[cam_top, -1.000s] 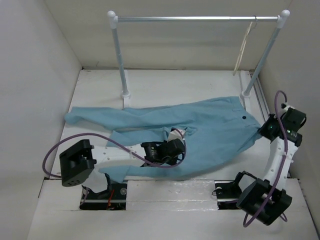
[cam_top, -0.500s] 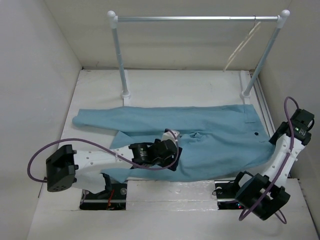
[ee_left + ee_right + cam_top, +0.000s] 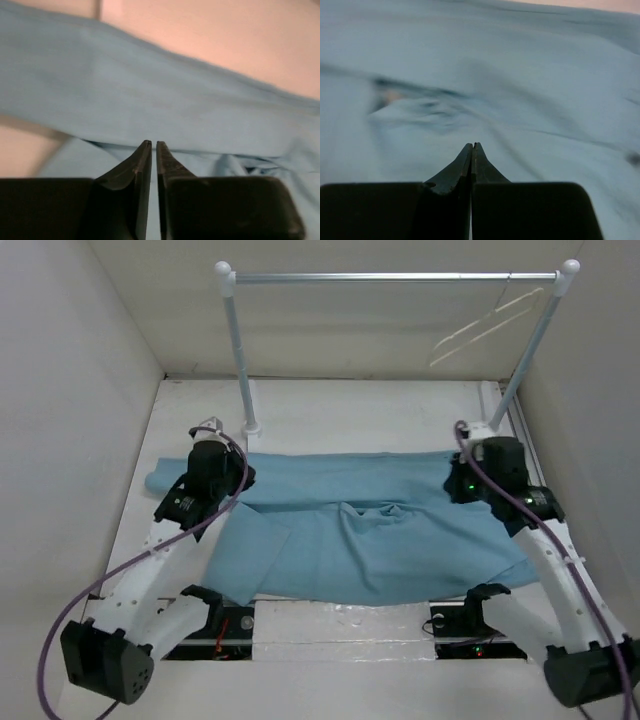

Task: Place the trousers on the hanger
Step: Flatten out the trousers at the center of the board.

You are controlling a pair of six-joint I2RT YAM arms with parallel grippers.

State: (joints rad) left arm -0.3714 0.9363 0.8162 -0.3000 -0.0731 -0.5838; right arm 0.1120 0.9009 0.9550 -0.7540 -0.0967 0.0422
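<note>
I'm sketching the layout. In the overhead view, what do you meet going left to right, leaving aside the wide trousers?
left gripper → left rail post → right gripper → right rail post

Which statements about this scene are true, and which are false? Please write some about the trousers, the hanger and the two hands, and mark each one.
1. The hanger hangs from the rail, near the right post. True.
2. The trousers are draped over the hanger. False: they lie spread on the table, apart from the hanger.
3. The fingers of the right hand stand wide apart. False: they are pressed together.
4. In the left wrist view, blue cloth of the trousers lies beneath the left hand. True.
</note>
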